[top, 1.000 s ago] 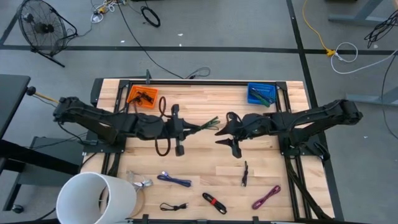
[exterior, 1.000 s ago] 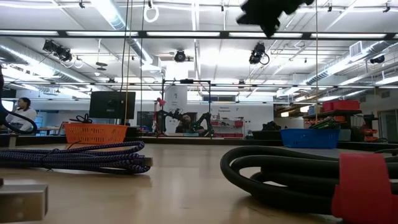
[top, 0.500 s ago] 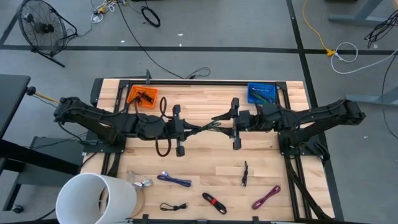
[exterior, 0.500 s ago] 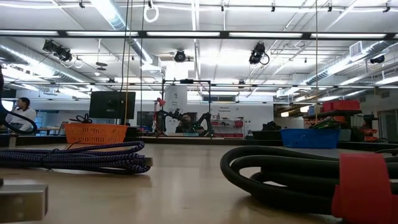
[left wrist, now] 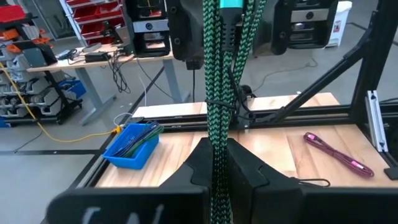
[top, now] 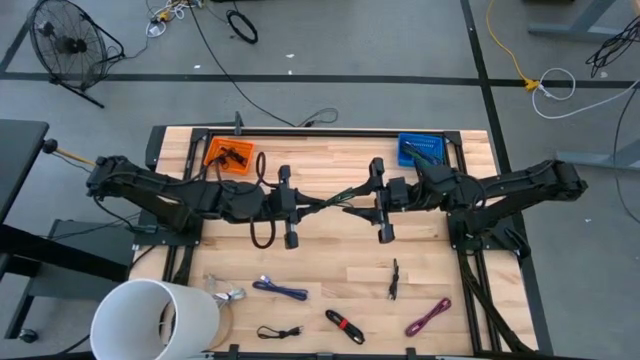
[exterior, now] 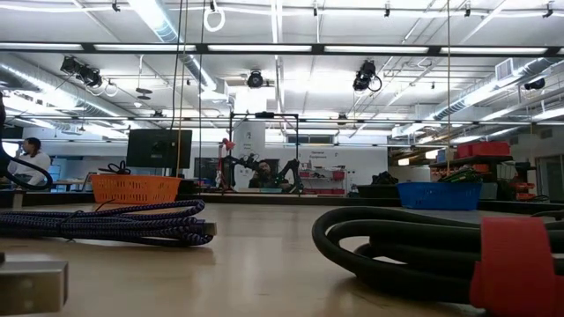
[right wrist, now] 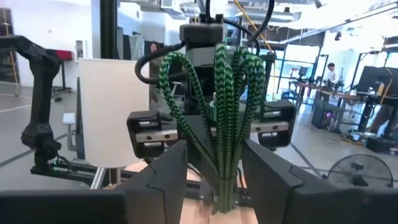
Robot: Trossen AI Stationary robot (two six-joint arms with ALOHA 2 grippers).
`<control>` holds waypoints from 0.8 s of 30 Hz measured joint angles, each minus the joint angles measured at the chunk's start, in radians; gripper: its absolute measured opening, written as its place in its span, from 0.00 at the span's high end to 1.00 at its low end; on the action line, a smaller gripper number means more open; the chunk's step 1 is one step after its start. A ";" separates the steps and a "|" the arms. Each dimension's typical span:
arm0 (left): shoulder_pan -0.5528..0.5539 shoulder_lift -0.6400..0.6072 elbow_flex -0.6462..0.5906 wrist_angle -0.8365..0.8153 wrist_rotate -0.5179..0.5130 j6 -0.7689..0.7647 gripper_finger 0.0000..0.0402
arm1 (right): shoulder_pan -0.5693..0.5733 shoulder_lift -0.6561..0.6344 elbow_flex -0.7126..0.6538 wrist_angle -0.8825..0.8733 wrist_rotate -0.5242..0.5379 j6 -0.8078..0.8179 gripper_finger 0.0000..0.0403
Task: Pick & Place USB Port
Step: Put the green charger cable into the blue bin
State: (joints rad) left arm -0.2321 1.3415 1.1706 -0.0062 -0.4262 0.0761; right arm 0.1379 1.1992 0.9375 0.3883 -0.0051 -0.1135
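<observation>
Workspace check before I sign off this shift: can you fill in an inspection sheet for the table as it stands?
Surface: wooden table, bare in the middle.
Job's things: green braided cable held in the air between both arms; orange bin and blue bin at the far edge.
Clutter: white bucket at the near left corner.
Grippers: left gripper shut on the green braided cable; right gripper has its fingers either side of the cable's other end.
Cables: purple cable, black-and-red cable, magenta cable, small black cables.
Surroundings: floor fan; people at desks beyond.
</observation>
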 joint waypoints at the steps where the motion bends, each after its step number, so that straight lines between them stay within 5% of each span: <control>1: 0.000 0.000 0.000 0.003 0.001 0.000 0.94 | 0.000 0.000 0.000 0.008 0.002 -0.001 0.62; 14: 0.000 0.007 0.001 0.027 0.035 -0.012 0.94 | -0.004 0.025 0.000 0.107 0.042 -0.040 0.64; 20: 0.006 0.053 0.001 0.052 0.019 -0.006 0.94 | -0.003 0.044 0.000 0.108 0.066 -0.105 0.94; 24: 0.012 0.053 0.001 0.045 -0.030 -0.004 0.86 | -0.004 0.042 0.000 0.091 0.128 -0.103 0.97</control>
State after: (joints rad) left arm -0.2203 1.3945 1.1717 0.0391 -0.4563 0.0723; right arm 0.1338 1.2408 0.9375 0.4791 0.1231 -0.2167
